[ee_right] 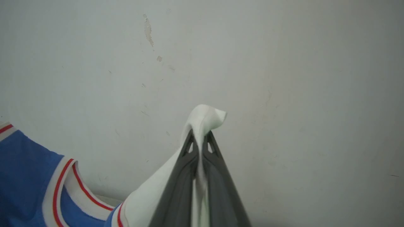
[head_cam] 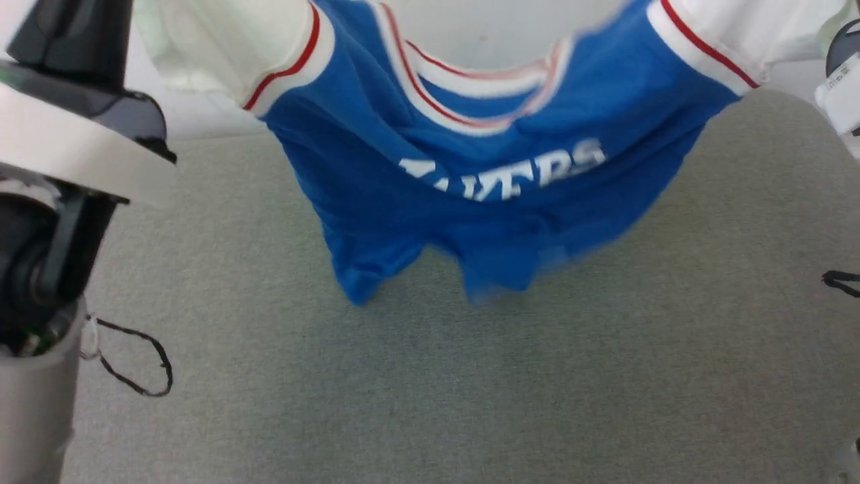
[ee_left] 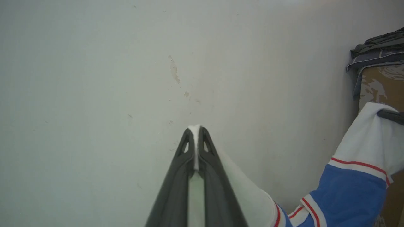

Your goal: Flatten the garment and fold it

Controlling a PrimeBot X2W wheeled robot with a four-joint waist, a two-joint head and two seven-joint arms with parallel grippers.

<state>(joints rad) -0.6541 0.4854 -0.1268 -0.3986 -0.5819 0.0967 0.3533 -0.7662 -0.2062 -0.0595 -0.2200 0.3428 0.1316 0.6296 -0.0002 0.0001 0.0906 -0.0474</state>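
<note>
The garment (head_cam: 470,202) is hung above the grey table (head_cam: 403,403), stretched between both arms; one white sleeve end is pinched in the closed left gripper (ee_left: 195,135), the other in the closed right gripper (ee_right: 199,138); flattening is judged unfinished, folding not begun; the collar is turned to 12 o'clock, the bunched hem to 6; the long sleeve-to-sleeve axis is spread from 9 to 3.

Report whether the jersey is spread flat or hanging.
Hanging: left end effector and right end effector each pinch a white sleeve; the jersey sags between.
</note>
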